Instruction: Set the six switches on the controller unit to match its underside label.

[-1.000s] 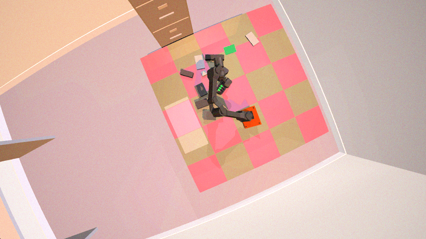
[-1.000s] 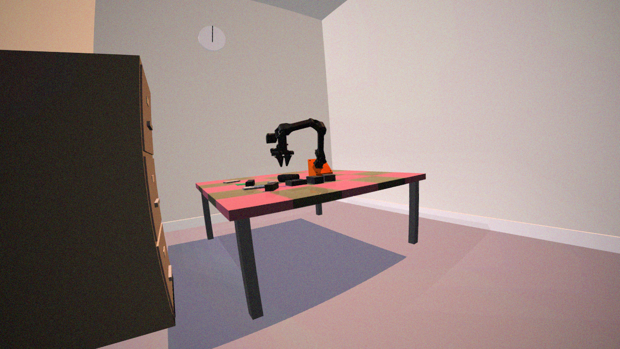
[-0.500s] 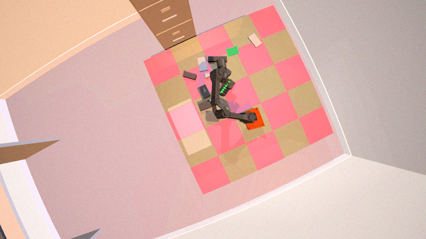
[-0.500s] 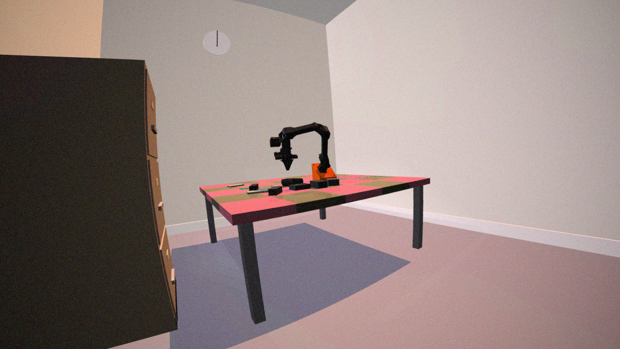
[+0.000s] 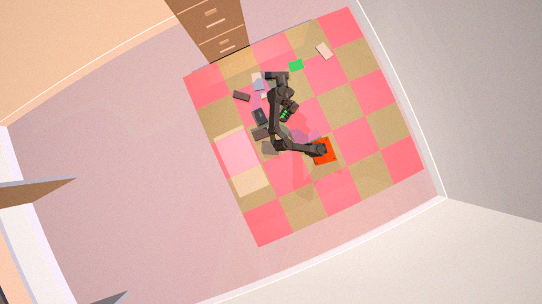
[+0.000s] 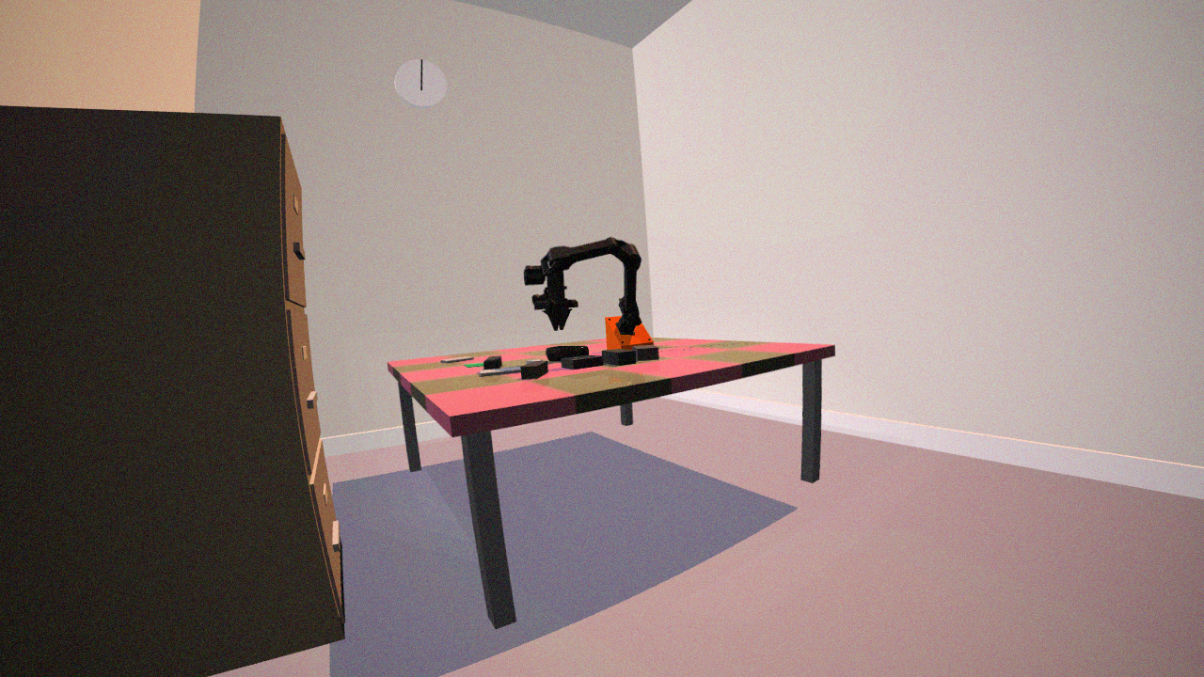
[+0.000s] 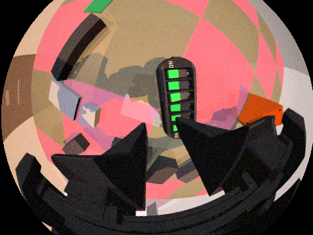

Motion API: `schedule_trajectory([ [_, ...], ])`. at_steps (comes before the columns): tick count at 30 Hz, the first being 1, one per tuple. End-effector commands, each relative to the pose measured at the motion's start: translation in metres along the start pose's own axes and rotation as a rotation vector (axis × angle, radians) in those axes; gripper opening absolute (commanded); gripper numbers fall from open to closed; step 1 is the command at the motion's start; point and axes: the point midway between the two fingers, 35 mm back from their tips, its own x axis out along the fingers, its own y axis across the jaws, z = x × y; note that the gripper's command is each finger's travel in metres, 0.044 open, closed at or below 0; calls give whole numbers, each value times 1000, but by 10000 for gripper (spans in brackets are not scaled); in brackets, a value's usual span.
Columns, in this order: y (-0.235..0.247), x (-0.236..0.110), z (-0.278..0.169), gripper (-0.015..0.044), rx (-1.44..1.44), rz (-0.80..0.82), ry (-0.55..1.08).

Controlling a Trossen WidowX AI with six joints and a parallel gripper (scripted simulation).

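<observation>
The dark grey controller unit [image 7: 176, 91] [image 5: 285, 113] [image 6: 565, 352] lies flat on its base on the checkered bench [image 6: 505, 402], switches facing up. Its rocker switches run in a row, and several show bright green faces in the wrist view. The end of the row nearest me is hidden behind my right finger. The label underneath is hidden. My gripper [image 7: 161, 123] [image 6: 557, 322] hangs well above the unit, just off its near end. Its fingers are partly apart, with nothing between them.
A long dark bar [image 7: 78, 48] [image 5: 275, 74], a green card [image 7: 104, 0] [image 5: 295, 65], a grey-blue block [image 7: 65, 98] and other dark modules [image 5: 241, 95] [image 5: 258, 115] lie around the unit. The arm's orange base [image 7: 258, 109] [image 5: 323, 153] [image 6: 626, 334] stands nearby. A drawer cabinet [image 6: 151, 378] stands off the bench.
</observation>
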Motion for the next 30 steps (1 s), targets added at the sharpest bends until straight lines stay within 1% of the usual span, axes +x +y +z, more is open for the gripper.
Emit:
schedule_trajectory([
  [1,0,0,0,263,0,0,0],
  [8,0,0,0,440,0,0,0],
  [10,0,0,0,440,0,0,0],
  [12,0,-10,1,387,6,7,-7],
  [15,0,-55,1,309,31,37,-36],
  [17,-2,-74,-1,256,43,51,-49],
  [27,-3,-76,-1,0,44,52,-50],
  [30,-3,-76,-1,0,44,52,-50],
])
